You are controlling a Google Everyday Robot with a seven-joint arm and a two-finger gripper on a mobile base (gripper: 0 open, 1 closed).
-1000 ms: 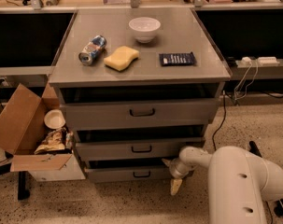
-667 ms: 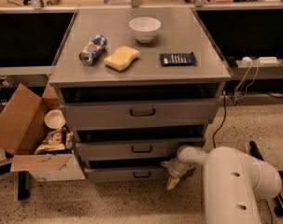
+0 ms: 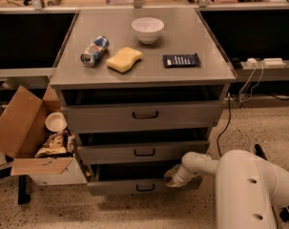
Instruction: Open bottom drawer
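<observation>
End effector (image 3: 175, 177) of the white robot arm (image 3: 251, 185) is in the lower middle of the frame, at the top edge of the bottom drawer (image 3: 120, 187), right of its centre. It touches the drawer front or is just beside it; whether it is open or closed I cannot tell.

The bottom drawer stands partly open, its front further forward than the two above, with a dark gap behind the front. Its small dark loop handle (image 3: 145, 188) is left of the end effector and free. The middle drawer (image 3: 141, 151) and the top drawer (image 3: 144, 114) also show a gap above their fronts.

On the grey desk (image 3: 196, 35) in the upper middle are a white bowl (image 3: 148, 29), a crushed can (image 3: 94, 51) lying on its side, a yellow sponge (image 3: 124, 59) and a dark flat packet (image 3: 181, 60), all apart from each other.

At the left of the frame an open cardboard box (image 3: 15, 128) holds a white paper bowl (image 3: 55, 121) and a crumpled snack bag (image 3: 52, 144).
</observation>
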